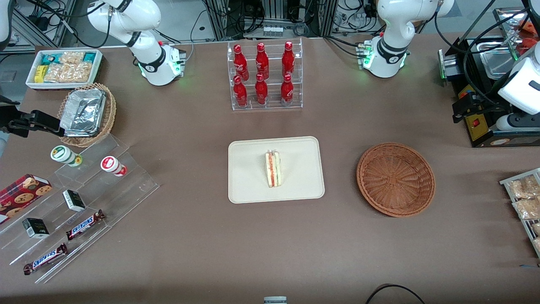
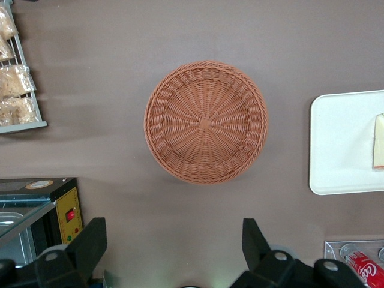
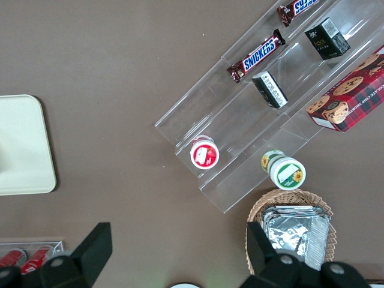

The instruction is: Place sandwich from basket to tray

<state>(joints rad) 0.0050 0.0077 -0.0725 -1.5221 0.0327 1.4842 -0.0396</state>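
The sandwich (image 1: 273,169) stands on its edge in the middle of the cream tray (image 1: 249,185), its red and green filling facing up. The reddish-brown wicker basket (image 1: 395,179) sits beside the tray toward the working arm's end and is empty. My left gripper (image 1: 457,112) is open and empty. It hangs high above the table by the black machine, farther from the front camera than the basket. In the left wrist view the gripper (image 2: 174,225) is open over bare table, with the basket (image 2: 206,122), the tray (image 2: 342,144) and the sandwich's edge (image 2: 378,141) all in sight.
A clear rack of red bottles (image 1: 264,76) stands farther back than the tray. A black machine (image 1: 485,105) and a rack of bagged snacks (image 1: 525,198) are at the working arm's end. An acrylic stepped display (image 1: 80,198), a tan basket with foil containers (image 1: 86,114) and a white bin (image 1: 63,67) are at the parked arm's end.
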